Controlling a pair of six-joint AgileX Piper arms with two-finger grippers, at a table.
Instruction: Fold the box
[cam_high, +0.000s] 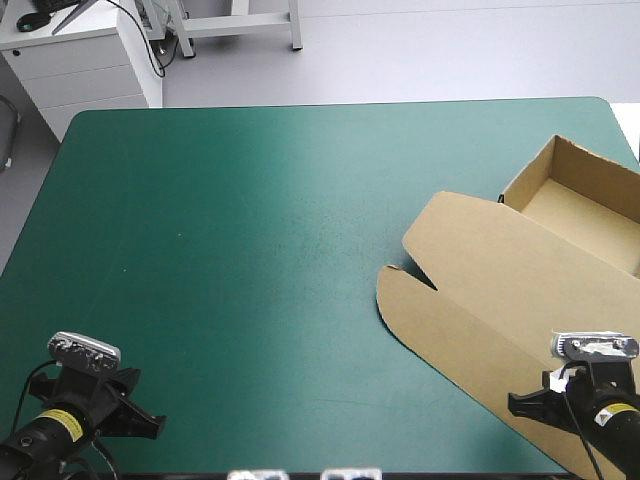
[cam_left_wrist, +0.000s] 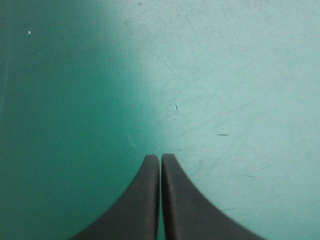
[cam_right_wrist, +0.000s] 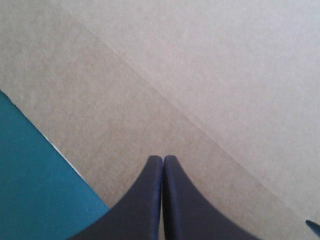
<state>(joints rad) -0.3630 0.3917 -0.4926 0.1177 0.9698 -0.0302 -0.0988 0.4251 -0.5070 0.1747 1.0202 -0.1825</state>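
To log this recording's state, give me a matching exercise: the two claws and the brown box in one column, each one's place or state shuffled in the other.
Things
1. left black fin-fingered claw
2. right black fin-fingered claw
3. brown cardboard box

States
A. open tray with its lid flat, at the right side of the teal-green table cover
B. shut, over the bare cover
C. shut, over flat brown board

Pairs: 1-B, 2-C, 3-A

Beyond the tabletop's far edge I see pale grey floor (cam_high: 430, 50). Off the far left corner stands a white drawer cabinet (cam_high: 85, 70), black cables (cam_high: 157, 52) trailing down its side; a white frame (cam_high: 240, 27) stands just beside it. The teal-green cover (cam_high: 230, 250) looks brightest toward the right.
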